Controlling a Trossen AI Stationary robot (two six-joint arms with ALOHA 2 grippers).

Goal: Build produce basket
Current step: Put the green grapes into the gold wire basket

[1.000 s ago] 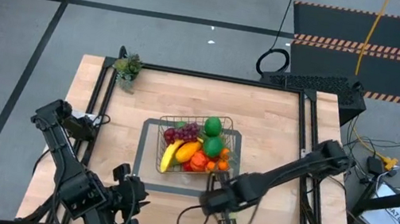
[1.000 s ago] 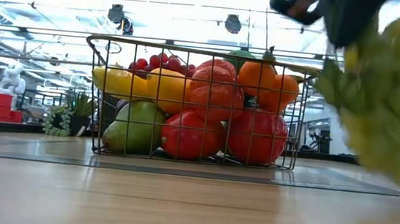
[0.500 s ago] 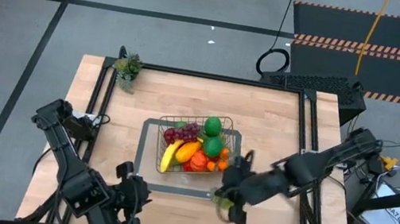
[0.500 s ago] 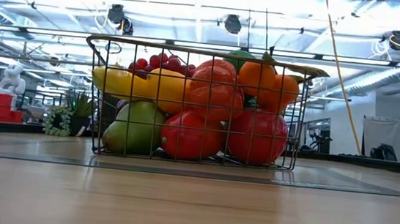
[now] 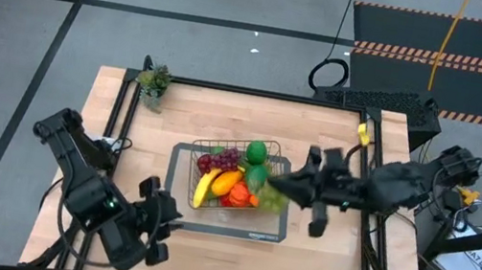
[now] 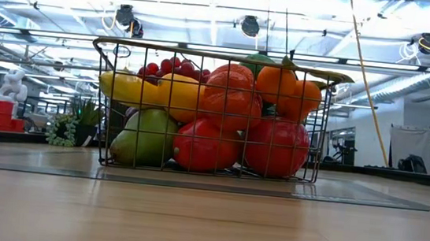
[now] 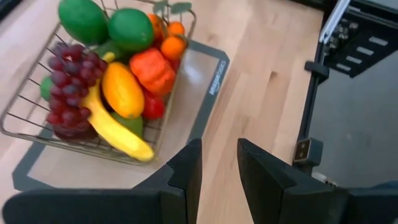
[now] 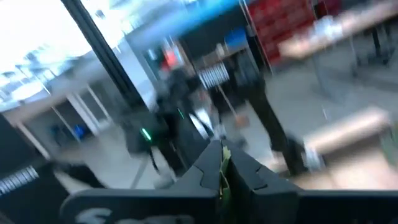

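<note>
The wire basket [image 5: 195, 162] stands on its dark base [image 5: 207, 224] mid-table, filled with produce [image 5: 228, 183]: banana, red grapes, green balls, oranges, a red apple. My right gripper [image 5: 296, 186] hovers high over the basket's right side, shut on a bunch of green grapes [image 5: 274, 196] that looks blurred. My left gripper [image 7: 219, 168] hangs open near the table's near left part, holding nothing and pointing toward the basket [image 7: 37, 118]. In the low view the basket [image 6: 206, 53] shows, but neither gripper does. My right gripper pinches a thin green bit of the grape bunch [image 8: 222, 182] between its two shut fingers. The fingers reach in about level from the table's right side. The bunch [image 5: 272, 198] hangs below them, lifted clear above the basket's right rim.
A small potted plant [image 5: 153, 82] stands at the table's far left corner. Dark rails [image 5: 372, 175] run along the table's left and right sides. Bare wood [image 5: 229, 269] lies between the base and the near edge.
My right gripper has risen from low over the table's near part, out of the low view. It has carried the green grapes toward the far edge, to the basket's right side, tipping from pointing down to about level. My left gripper has gone slightly up and toward the far edge.
</note>
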